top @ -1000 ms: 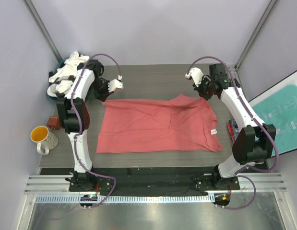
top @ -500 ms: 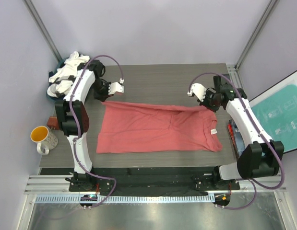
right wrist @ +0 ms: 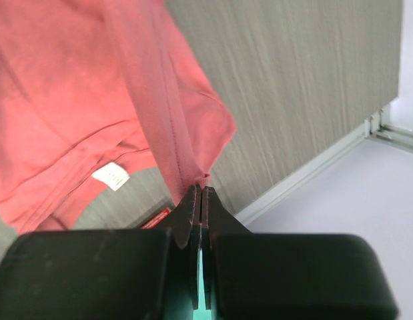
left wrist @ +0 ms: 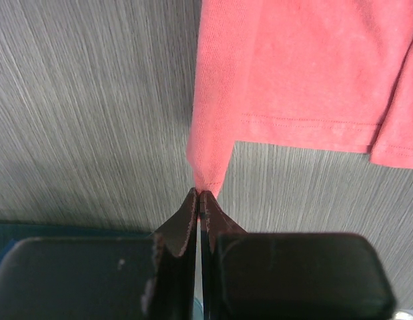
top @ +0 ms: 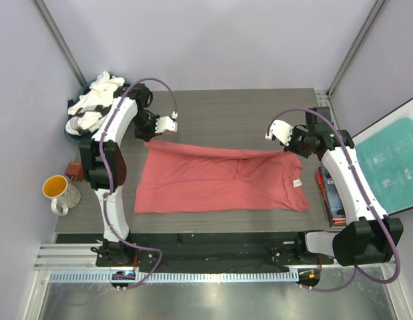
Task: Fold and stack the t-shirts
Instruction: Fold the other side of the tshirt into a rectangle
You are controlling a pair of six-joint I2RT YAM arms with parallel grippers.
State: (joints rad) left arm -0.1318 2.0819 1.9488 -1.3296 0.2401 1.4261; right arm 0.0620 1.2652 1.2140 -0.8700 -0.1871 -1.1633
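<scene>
Shirt: a coral-red short-sleeved cloth t-shirt (top: 219, 181) is spread sideways across the middle of the grey wood-grain table (top: 226, 110). Its near half lies flat on the table. Its far edge is raised and pulled into a fairly straight line between the two arms.

Neck tag: a small white neck tag (top: 297, 182) shows near the shirt's right end, on the part that lies on the table. In the right wrist view it sits below the lifted hem (right wrist: 111, 175).

Left gripper: the left gripper (top: 148, 137) is at the shirt's far left corner. In its wrist view the dark fingers are pressed together with no gap (left wrist: 199, 195). A point of the red cloth (left wrist: 293, 67) is pinched at their tips, and the cloth hangs clear of the table.

Right gripper: the right gripper (top: 292, 147) is at the shirt's far right corner. Its fingers are clenched tip to tip (right wrist: 201, 191) on a stitched hem of the shirt (right wrist: 59, 100), which runs taut away from them.

Other tees: a heap of white and dark navy cloth tees (top: 93, 103) sits at the far left corner of the table, behind the left arm and well apart from the red shirt.

Other things: a white mug with an orange lining (top: 59, 192) stands on the table at its left edge, upright. A teal printed sheet (top: 386, 160) lies to the right.
</scene>
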